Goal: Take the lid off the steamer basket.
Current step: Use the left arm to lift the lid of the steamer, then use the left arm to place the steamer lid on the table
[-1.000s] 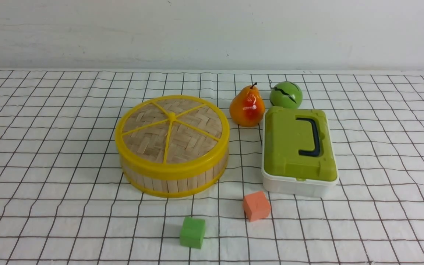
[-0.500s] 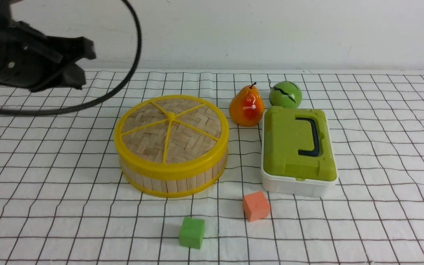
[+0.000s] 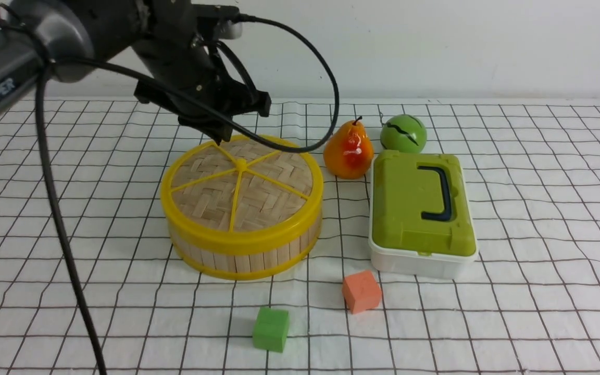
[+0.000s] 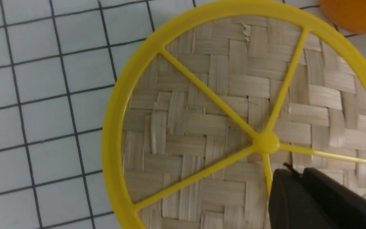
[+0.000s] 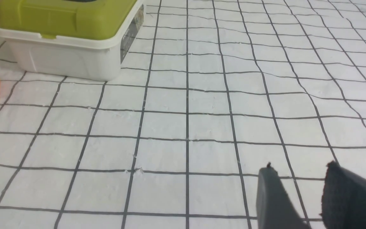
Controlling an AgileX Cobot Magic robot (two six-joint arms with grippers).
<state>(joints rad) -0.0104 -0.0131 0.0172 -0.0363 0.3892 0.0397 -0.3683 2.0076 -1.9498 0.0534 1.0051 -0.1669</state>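
Observation:
The lid (image 3: 242, 182), woven bamboo with a yellow rim, spokes and centre knob (image 3: 242, 164), sits on the steamer basket (image 3: 242, 256) in the middle of the checked cloth. My left gripper (image 3: 222, 136) hangs just above the lid's far edge, fingers pointing down. In the left wrist view the lid (image 4: 202, 127) fills the frame, and the left gripper (image 4: 299, 173) hovers close by the knob (image 4: 266, 143) with its two black fingers slightly apart and nothing between them. My right gripper (image 5: 300, 170) stands open over bare cloth, holding nothing, and does not show in the front view.
A pear (image 3: 349, 151) and a green ball (image 3: 404, 134) stand behind and right of the basket. A white box with a green lid (image 3: 422, 208) lies to its right. An orange cube (image 3: 362, 291) and a green cube (image 3: 271, 329) lie in front. The left arm's cable (image 3: 55, 208) hangs at left.
The left arm, out of view a second ago, has swung in from the far left to above the lid's far edge. Nothing on the cloth has moved.

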